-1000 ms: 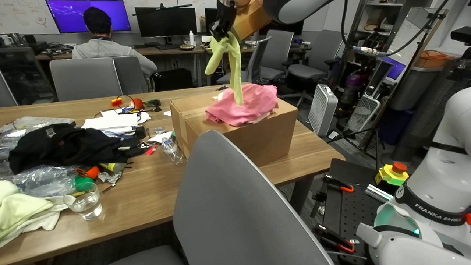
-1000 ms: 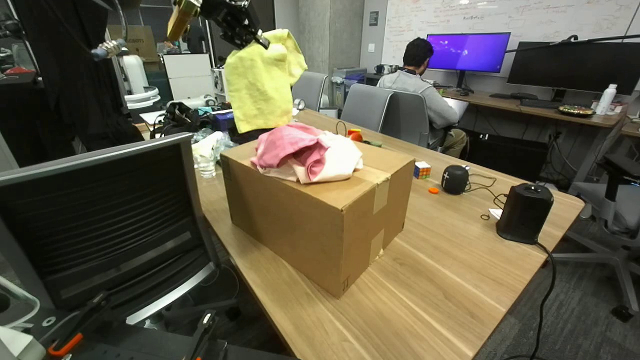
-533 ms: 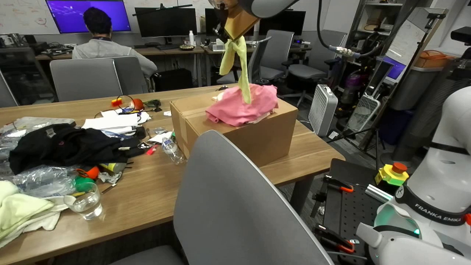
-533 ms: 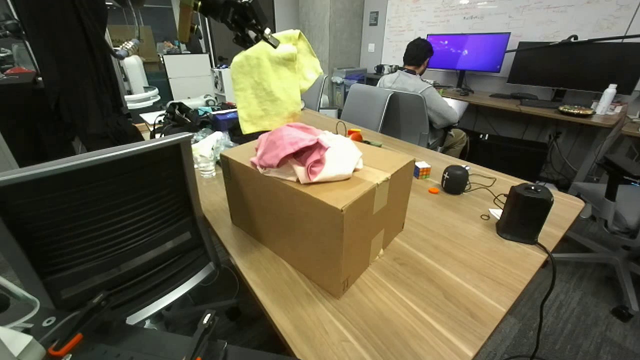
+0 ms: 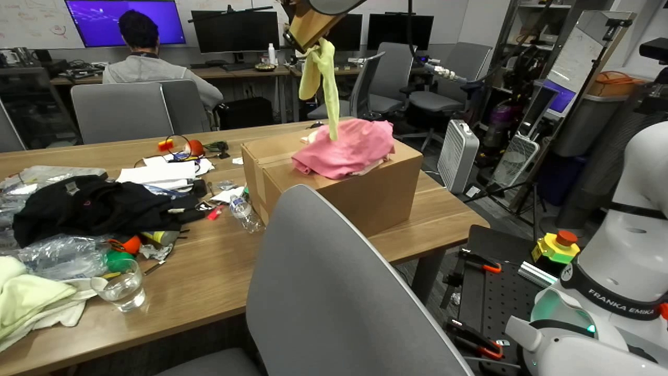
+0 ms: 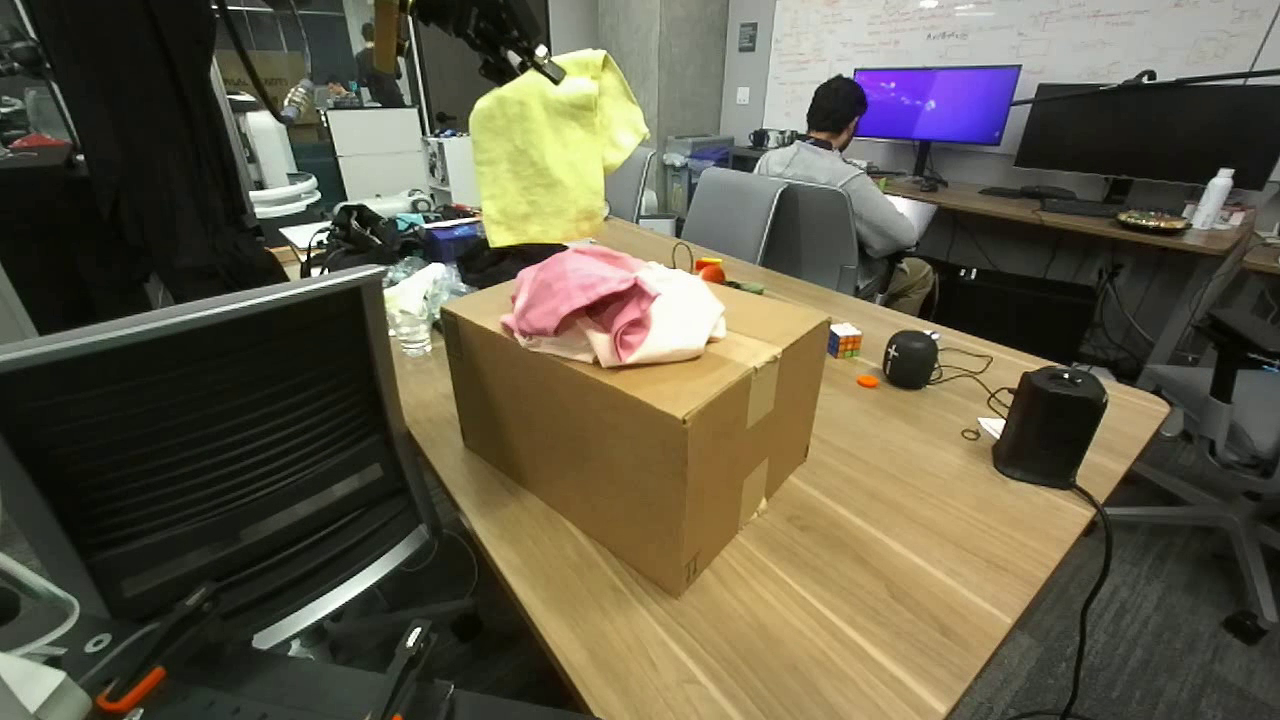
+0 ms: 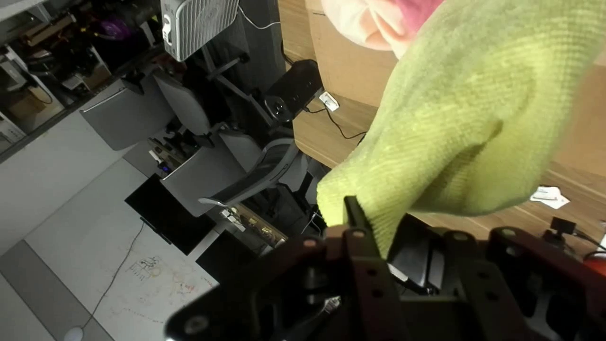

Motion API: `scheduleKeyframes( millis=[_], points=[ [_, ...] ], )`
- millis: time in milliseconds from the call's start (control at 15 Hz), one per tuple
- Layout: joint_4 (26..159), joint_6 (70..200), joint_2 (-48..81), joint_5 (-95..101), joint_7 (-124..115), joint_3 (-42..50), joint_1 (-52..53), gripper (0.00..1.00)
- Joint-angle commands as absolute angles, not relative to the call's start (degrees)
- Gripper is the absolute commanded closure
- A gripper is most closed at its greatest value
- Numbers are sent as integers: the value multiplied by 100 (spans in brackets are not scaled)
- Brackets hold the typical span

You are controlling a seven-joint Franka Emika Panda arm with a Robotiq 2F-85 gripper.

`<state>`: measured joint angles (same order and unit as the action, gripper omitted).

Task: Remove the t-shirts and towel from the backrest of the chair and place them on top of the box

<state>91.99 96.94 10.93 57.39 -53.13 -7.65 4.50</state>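
A yellow towel (image 6: 555,165) hangs from my gripper (image 6: 540,66), which is shut on one edge of it high above the box. The wrist view shows the towel (image 7: 454,109) bunched at the fingers and draping away from them. Crumpled together on top of the brown box (image 6: 580,440) are the t-shirts: a pink t-shirt (image 6: 575,290) and a cream t-shirt (image 6: 688,312). The towel's lower end overlaps the pink t-shirt (image 5: 360,149) in an exterior view; whether they touch I cannot tell. No cloth lies on the visible grey backrest of the chair (image 5: 334,282).
The box stands on a wooden table (image 6: 900,560). Beside it are a plastic bottle (image 5: 245,213), a glass (image 5: 122,287), a black garment (image 5: 99,206) and loose clutter. Two black speakers (image 6: 1050,425) and a puzzle cube (image 6: 845,340) stand there too. A person (image 5: 148,65) sits beyond the table.
The gripper has turned, and the towel has shifted and risen slightly, its lower end now higher above the box. The t-shirts, box and chair have stayed put.
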Motion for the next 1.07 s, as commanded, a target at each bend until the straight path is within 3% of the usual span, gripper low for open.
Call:
scheduleKeyframes(
  millis=[0, 67, 600, 733, 1000],
  points=[
    [8323, 9379, 1612, 5807, -5334, -490, 571, 84],
    [8225, 9376, 1670, 5763, -5340, -435, 558, 65],
    [8369, 9633, 1491, 5551, -5160, -261, 515, 5],
    [8665, 9777, 1255, 5336, -4982, -320, 494, 0],
    [9798, 10313, 262, 4634, -4196, -441, 433, 0]
  ],
)
